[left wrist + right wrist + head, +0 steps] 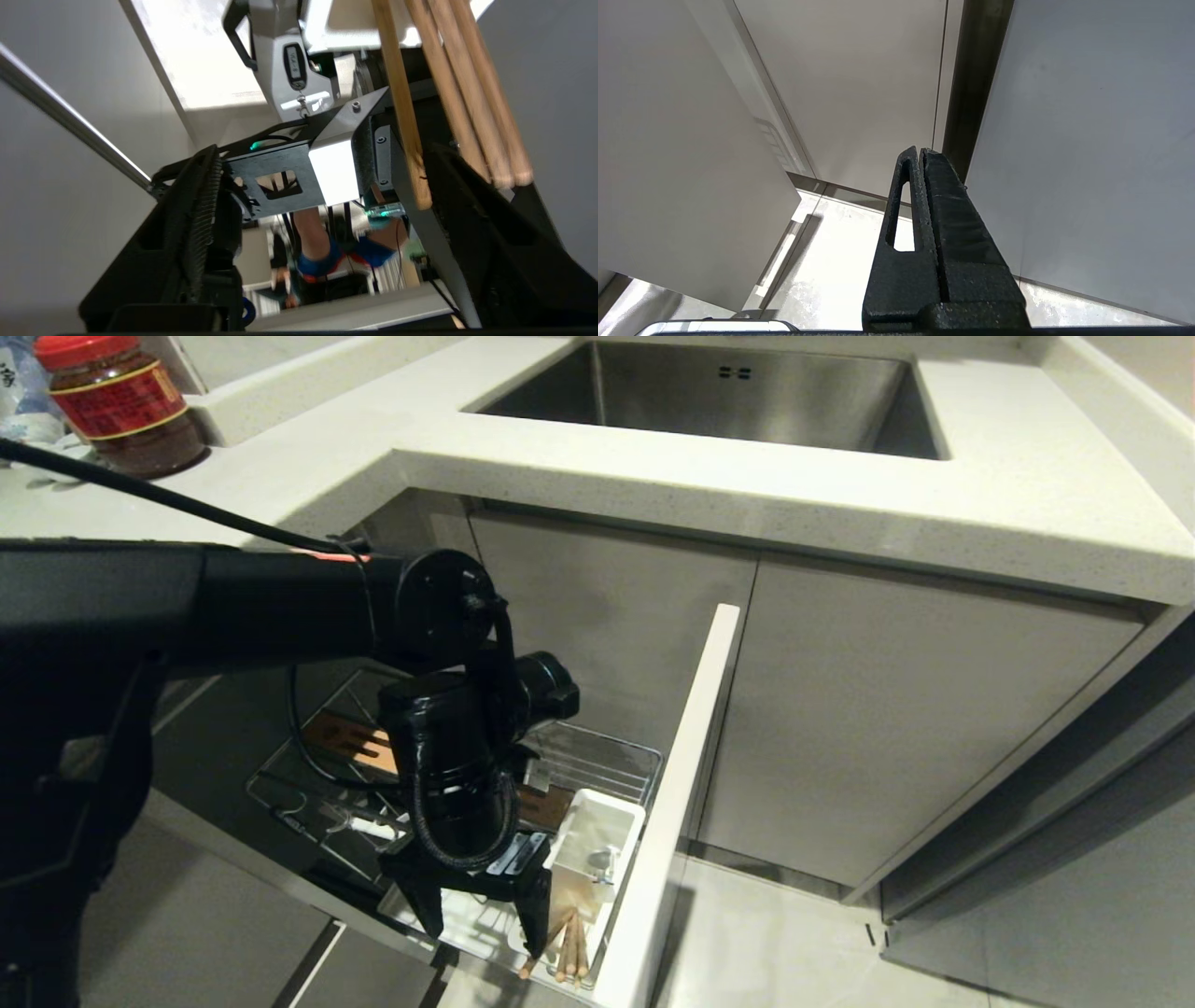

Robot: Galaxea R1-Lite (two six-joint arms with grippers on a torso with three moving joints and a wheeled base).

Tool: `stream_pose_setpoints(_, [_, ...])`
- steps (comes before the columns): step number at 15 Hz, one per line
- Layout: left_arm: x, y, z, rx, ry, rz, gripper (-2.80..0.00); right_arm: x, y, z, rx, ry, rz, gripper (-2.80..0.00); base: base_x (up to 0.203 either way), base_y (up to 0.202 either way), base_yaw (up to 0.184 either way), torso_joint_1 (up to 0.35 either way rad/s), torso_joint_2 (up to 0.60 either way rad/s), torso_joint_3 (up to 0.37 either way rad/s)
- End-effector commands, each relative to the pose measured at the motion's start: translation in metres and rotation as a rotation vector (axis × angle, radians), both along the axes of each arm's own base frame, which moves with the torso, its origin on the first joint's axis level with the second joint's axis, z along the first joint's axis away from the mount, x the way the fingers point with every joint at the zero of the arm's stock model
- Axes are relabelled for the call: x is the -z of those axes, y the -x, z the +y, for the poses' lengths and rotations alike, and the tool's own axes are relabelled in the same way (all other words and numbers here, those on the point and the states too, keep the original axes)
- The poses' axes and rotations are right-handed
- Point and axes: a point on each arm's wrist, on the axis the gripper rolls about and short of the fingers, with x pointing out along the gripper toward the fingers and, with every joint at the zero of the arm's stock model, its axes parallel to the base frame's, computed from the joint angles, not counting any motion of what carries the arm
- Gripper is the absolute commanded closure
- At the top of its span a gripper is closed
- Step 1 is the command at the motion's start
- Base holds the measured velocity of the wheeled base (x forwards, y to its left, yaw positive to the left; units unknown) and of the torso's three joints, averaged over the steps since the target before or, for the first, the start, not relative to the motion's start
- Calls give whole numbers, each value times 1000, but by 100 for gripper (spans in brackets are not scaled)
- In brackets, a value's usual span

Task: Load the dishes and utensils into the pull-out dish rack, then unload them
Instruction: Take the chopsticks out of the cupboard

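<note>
The black left arm reaches in from the left of the head view, bends at the wrist and points the left gripper (485,919) down at a slant over the near end of the pulled-out chrome wire dish rack (597,761), beside its white cabinet front (686,756). Its fingers (425,905) are spread wide and hold nothing. The thin light-brown wooden chopsticks (568,947) stand tilted in the white plastic utensil bin (597,845), just beside the right-hand finger; whether they touch it cannot be told. A slotted light-wood board (350,737) lies further back in the rack. The left wrist view adds one chopstick end (467,102) close between the spread fingers (196,214), apart from the ribbed one. The right gripper (922,154) shows only in the right wrist view, fingers pressed together, hanging before pale cabinet panels above the floor.
</note>
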Motion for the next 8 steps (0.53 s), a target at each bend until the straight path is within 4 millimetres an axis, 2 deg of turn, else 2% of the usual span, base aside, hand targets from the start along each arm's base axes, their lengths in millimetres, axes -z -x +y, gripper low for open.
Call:
stream_pose_setpoints(1, [17, -7, -5, 8, -30, 52, -280, 7, -2, 0, 0, 0, 26, 0, 0, 0, 0, 0, 0, 0])
stream_pose_setpoints(8, [35, -13, -5, 66, -20, 131, -280, 7, -2, 0, 0, 0, 24, 0, 0, 0, 0, 0, 0, 0])
